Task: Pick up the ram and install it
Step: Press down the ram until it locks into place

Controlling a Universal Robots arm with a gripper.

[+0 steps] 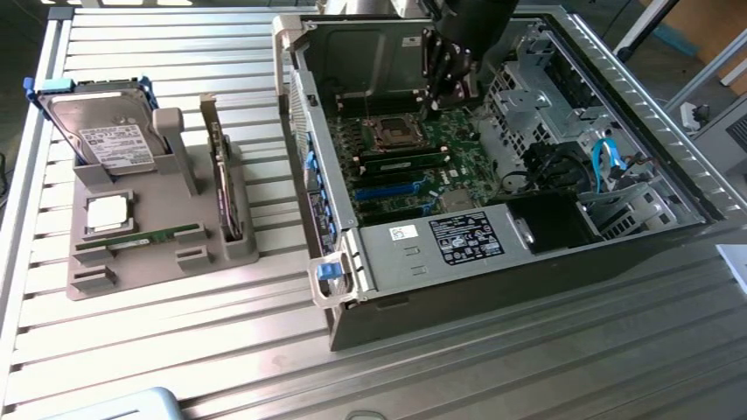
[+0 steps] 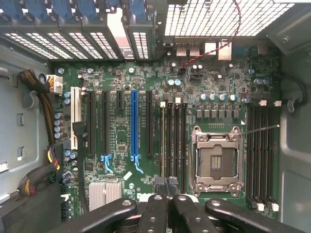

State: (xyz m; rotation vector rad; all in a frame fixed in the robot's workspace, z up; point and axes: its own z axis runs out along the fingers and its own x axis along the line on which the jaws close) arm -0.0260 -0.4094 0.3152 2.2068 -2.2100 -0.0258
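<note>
black gripper [image 2: 167, 204] fingers sit pressed together, holding nothing, above the motherboard [image 2: 121, 131] inside the open computer case [image 1: 653, 140], near the empty cpu socket [image 2: 216, 162]. case walls crowd close on all sides. well apart, the ram [image 1: 157, 238] stands on its long edge in the grey holder [image 1: 140, 258] beside the hard drive [image 1: 108, 136].

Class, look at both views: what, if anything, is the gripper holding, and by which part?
Nothing. The gripper is shut with nothing between its fingers, over the motherboard; the ram stands in the grey holder.
</note>
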